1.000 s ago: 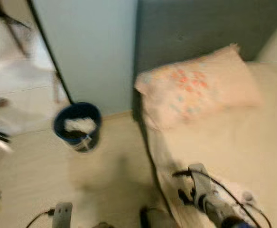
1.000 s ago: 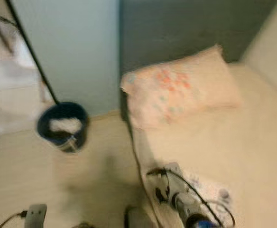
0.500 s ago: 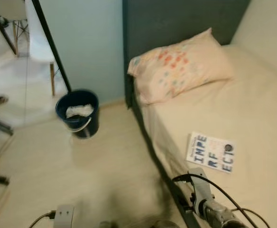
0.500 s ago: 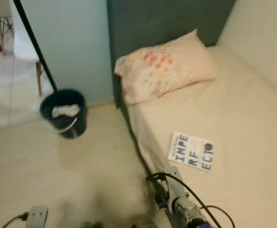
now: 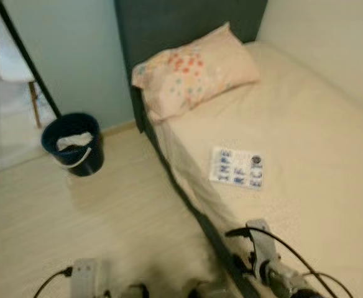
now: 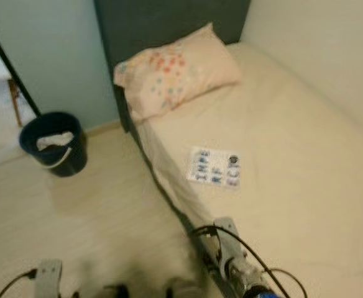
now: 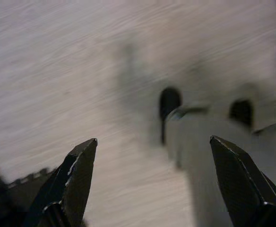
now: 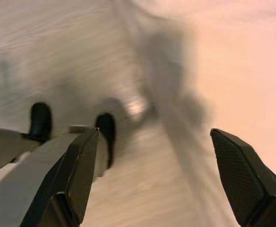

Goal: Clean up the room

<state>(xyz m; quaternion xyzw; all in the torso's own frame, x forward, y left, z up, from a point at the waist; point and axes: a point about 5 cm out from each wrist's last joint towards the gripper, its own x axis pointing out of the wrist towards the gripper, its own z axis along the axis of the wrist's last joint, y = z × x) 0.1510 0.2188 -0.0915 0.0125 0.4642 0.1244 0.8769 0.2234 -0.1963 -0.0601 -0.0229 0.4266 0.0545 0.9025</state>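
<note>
A bed (image 5: 306, 143) with a cream sheet runs along the wall, seen from above. A floral pillow (image 5: 191, 71) lies at its head, against a dark headboard (image 5: 169, 25). On the wooden floor (image 5: 107, 205) beside it stands a dark blue bucket (image 5: 71, 144) holding something white. A book (image 5: 237, 167) lies flat mid-mattress, apparently the item left to tidy; nothing is picked up yet. The left gripper (image 7: 152, 184) hangs over the floor and the right gripper over the edge of the bed, both with jaws spread and empty.
</note>
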